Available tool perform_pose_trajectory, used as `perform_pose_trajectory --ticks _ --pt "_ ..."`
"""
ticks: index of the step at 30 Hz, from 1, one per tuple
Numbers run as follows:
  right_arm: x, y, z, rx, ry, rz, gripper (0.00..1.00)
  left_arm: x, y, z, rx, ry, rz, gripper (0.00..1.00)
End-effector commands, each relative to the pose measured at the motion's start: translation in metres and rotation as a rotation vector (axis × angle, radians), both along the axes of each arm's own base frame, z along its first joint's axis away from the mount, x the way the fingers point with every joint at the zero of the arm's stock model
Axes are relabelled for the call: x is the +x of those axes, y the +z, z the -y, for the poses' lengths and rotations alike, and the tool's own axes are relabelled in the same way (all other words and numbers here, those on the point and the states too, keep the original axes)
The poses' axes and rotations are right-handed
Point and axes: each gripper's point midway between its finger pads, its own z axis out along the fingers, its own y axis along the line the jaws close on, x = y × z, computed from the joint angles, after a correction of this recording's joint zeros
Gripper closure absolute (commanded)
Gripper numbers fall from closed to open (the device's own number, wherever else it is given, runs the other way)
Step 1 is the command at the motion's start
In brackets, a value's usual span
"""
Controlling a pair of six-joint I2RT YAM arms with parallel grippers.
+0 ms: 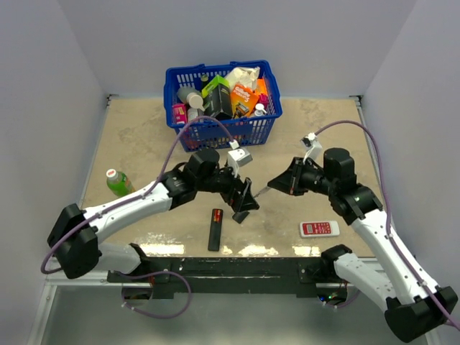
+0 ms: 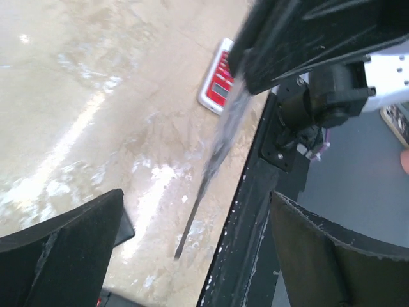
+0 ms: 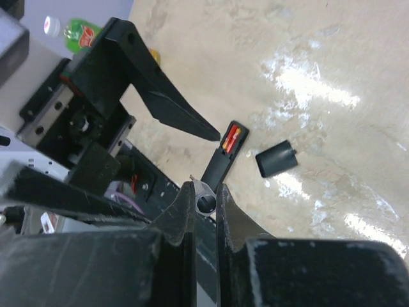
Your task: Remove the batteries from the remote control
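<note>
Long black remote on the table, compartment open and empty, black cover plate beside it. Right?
Not empty: the right wrist view shows the thin red batteries in the open compartment of the long black remote. The flat black cover plate does lie beside it.

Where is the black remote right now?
In the top view the black remote lies near the front edge of the table, beside the left gripper, red batteries showing at its far end.

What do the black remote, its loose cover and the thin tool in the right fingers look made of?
Black remote: matte black plastic, probably; dull, no glare.
Loose cover: same-looking black plastic with a faint sheen.
Thin tool: likely metal, grey and silvery where the right fingers pinch it, though blurred.
</note>
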Motion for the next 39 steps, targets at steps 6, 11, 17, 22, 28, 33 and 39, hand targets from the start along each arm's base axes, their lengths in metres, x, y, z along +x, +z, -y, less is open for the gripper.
perform_pose_trajectory --ticks 6,11,17,22,28,33,39 --pt "0.025 0.002 0.007 -0.001 -0.198 0.098 1.0 0.059 0.013 -0.086 -0.014 0.383 -0.016 0.02" --pt "0.024 0.002 -0.018 -0.012 -0.237 0.084 1.0 0.065 -0.03 -0.118 0.118 0.478 -0.106 0.29" --pt "0.022 -0.01 -0.05 -0.019 -0.294 0.077 1.0 0.062 -0.091 -0.153 0.311 0.639 -0.23 0.62" --pt "0.018 -0.025 -0.077 -0.021 -0.297 0.087 1.0 0.049 -0.129 -0.163 0.371 0.701 -0.351 0.76" --pt "0.014 -0.035 -0.1 -0.103 -0.262 0.134 1.0 0.029 -0.161 -0.156 0.36 0.673 -0.473 0.81" --pt "0.013 -0.042 -0.104 -0.193 -0.23 0.188 1.0 0.022 -0.167 -0.151 0.32 0.658 -0.508 0.8" --pt "0.012 -0.05 -0.107 -0.23 -0.196 0.21 1.0 0.015 -0.165 -0.145 0.266 0.635 -0.521 0.78"
